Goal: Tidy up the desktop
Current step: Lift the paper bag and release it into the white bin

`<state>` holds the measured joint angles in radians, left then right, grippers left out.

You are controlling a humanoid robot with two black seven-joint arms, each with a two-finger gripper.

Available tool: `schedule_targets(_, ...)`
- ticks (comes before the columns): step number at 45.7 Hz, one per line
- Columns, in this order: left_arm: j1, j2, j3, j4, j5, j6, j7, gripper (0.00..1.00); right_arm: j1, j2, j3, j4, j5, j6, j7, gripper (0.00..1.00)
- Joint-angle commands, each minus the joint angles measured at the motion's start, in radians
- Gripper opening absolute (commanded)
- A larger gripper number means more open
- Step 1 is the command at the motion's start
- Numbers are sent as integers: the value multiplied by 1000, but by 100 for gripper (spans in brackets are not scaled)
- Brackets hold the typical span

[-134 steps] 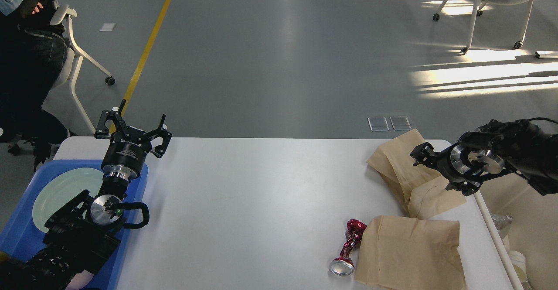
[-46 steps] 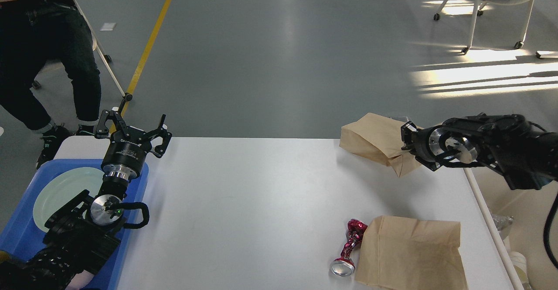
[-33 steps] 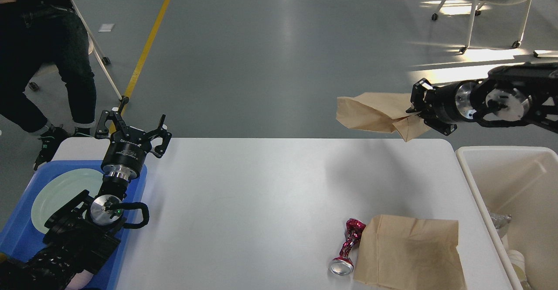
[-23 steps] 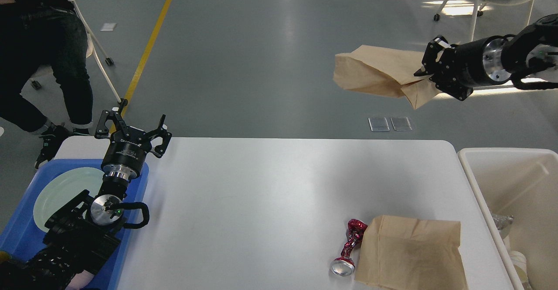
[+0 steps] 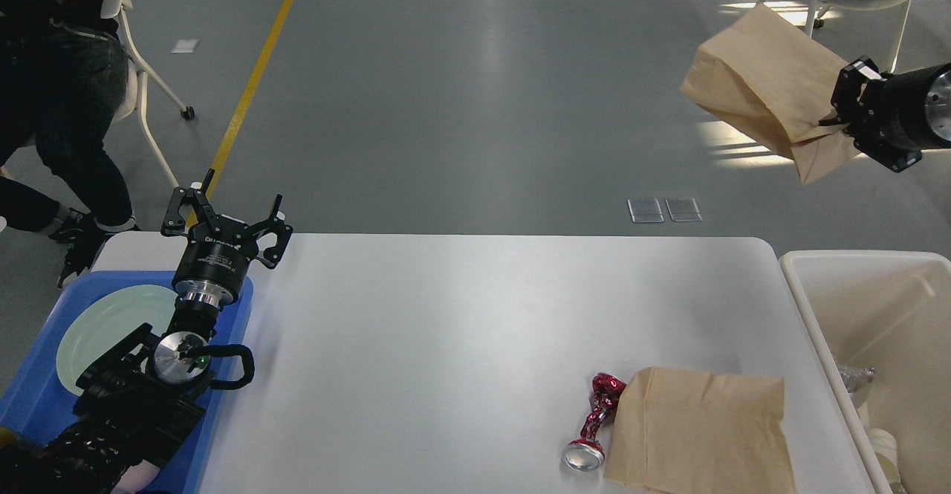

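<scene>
Right gripper (image 5: 843,111) clamps 1 paper bag (image 5: 765,70) aloft: lower it over the bin (image 5: 799,286) before you release, left gripper (image 5: 223,215) idle, spread.

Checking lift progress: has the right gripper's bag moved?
Yes. The bag rose off the desktop and swung rightward, toward above the bin.

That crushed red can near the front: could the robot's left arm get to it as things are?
Probably yes: the left gripper is open and empty, with bare desktop between it and the crushed can.
</scene>
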<state>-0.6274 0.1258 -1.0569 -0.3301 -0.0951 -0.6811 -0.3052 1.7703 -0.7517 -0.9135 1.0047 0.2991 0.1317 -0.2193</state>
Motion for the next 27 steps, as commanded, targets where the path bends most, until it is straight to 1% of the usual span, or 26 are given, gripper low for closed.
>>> schedule_targets(1,0,0,0,0,0,0,0,96,-185,-12,15,-107,-1,-75,0,0)
schedule_targets(10,0,0,0,0,0,0,0,96,-451,3,30,-285,12,-153,0,0)
schedule_targets(15,0,0,0,-1,0,0,0,96,-606,15,93,-362,12,-182,0,0)
schedule_targets(18,0,0,0,0,0,0,0,96,-693,21,137,-405,11,-188,0,4)
schedule_targets(19,0,0,0,0,0,0,0,96,-748,37,159,-440,9,-188,0,10)
schedule_targets(21,0,0,0,0,0,0,0,96,-785,55,168,-466,6,-188,0,16)
schedule_targets(22,0,0,0,0,0,0,0,96,-801,63,169,-477,6,-188,0,21)
schedule_targets(23,0,0,0,-1,0,0,0,96,-810,67,169,-485,6,-188,0,30)
schedule_targets(24,0,0,0,0,0,0,0,96,-818,71,168,-492,6,-188,0,44)
schedule_targets(26,0,0,0,0,0,0,0,96,-825,72,168,-501,2,-188,1,76)
schedule_targets(27,0,0,0,0,0,0,0,96,-828,72,166,-505,-3,-188,1,90)
